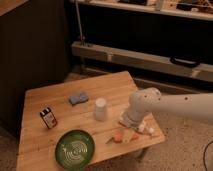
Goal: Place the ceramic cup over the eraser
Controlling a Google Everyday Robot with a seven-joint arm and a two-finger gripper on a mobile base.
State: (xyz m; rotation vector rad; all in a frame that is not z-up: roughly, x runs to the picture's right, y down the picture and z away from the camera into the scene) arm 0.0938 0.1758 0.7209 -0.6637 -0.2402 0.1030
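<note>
Wooden desk (50, 97) before dark shelving bears the work. Tool (131, 121) is rising, just right of the cup (100, 109); its state cannot be told. Advised: take cup squarely, lift clear, lower centred over eraser (48, 118), well apart near the left edge. Count: one cup, one eraser, one blue pad (78, 98), one green plate (75, 148).
</note>
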